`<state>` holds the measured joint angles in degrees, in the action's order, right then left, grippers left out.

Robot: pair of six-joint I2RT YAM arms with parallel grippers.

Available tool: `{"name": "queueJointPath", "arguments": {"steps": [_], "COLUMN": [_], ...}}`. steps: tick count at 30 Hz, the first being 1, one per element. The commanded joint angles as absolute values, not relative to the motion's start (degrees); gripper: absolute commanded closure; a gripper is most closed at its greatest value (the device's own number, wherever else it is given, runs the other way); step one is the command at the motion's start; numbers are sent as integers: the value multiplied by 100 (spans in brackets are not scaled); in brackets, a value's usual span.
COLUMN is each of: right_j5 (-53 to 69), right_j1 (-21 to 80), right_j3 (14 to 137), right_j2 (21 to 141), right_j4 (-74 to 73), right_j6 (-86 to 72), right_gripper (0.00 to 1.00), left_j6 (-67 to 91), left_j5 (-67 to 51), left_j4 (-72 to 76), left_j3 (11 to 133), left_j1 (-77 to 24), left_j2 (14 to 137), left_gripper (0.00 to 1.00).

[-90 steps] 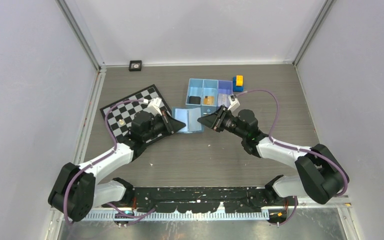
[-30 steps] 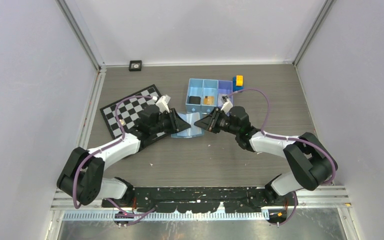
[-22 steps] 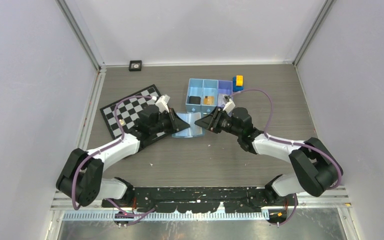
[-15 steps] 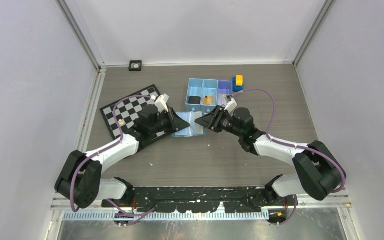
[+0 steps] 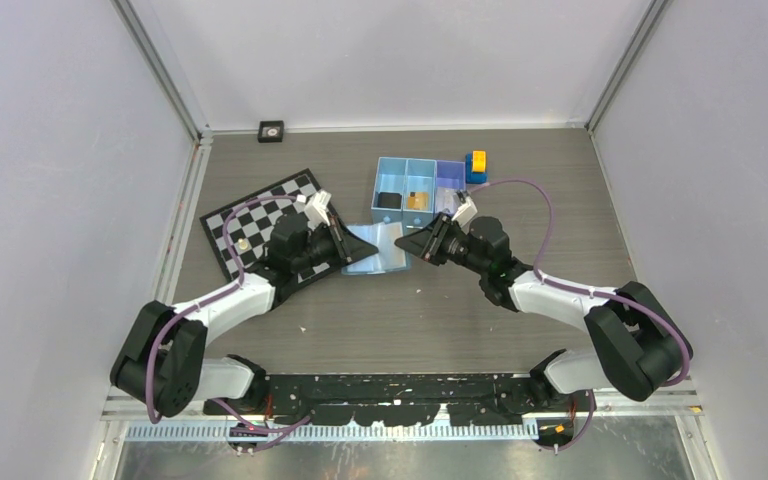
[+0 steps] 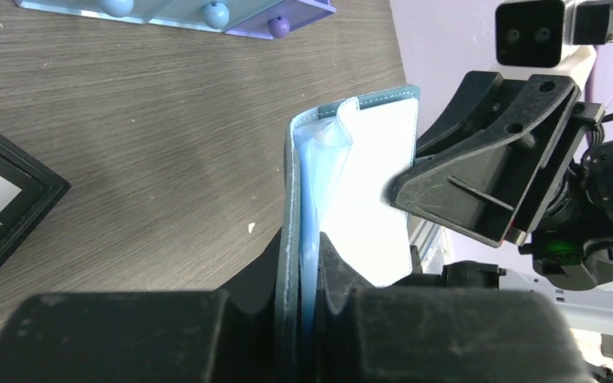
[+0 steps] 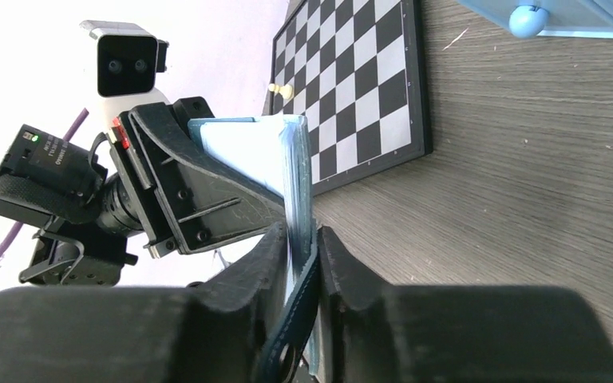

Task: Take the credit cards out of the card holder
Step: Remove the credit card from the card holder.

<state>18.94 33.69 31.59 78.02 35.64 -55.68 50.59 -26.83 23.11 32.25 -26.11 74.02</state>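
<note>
The card holder [image 5: 380, 244], a small blue wallet with a lighter blue inside, hangs open between my two grippers just in front of the tray. My left gripper [image 5: 358, 256] is shut on its left flap, seen edge-on in the left wrist view [image 6: 299, 267]. My right gripper [image 5: 409, 246] is part open around its right flap and snap strap [image 7: 304, 263]. The wallet's pale inner face [image 6: 367, 191] and its edge [image 7: 295, 167] show. I cannot tell a credit card apart from the pale lining.
A three-compartment blue tray [image 5: 393, 172] stands behind the wallet with a black item and a tan item [image 5: 416, 200] inside. Yellow-and-blue blocks [image 5: 476, 166] sit at its right. A chessboard [image 5: 255, 215] lies at the left under my left arm.
Over the last second both grippers drew slightly apart, and the wallet spread flatter and wider between them. Only the left stays shut on it.
</note>
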Motion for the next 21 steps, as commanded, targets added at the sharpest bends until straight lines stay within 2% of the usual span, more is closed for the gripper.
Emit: {"name": "queueJointPath", "arguments": {"steps": [1, 4, 7, 19, 21], "right_j5": [1926, 1880, 1829, 2074, 2120], "right_j1": [3352, 3330, 3314, 3301, 3299], "right_j3": [3174, 3133, 3087, 3111, 3132], "right_j2": [7690, 7625, 7550, 7690, 7728], "right_j4": [4045, 4034, 4014, 4256, 4286], "right_j6": [-5626, -5635, -5639, -5699, -5697], "right_gripper": [71, 54, 49, 77, 79], "left_j6": [5205, 5203, 5235, 5359, 5369], "left_j5": [-2931, -2839, -2755, -2651, -2666], "left_j4": [3014, 2920, 2874, 2948, 2956], "left_j3": [3176, 3151, 3092, 2902, 2912], "left_j1": [-2566, -2524, -2437, -2250, -2254], "left_j2": [7206, 7163, 7097, 6876, 6903], "left_gripper": [100, 100, 100, 100, 100]}}
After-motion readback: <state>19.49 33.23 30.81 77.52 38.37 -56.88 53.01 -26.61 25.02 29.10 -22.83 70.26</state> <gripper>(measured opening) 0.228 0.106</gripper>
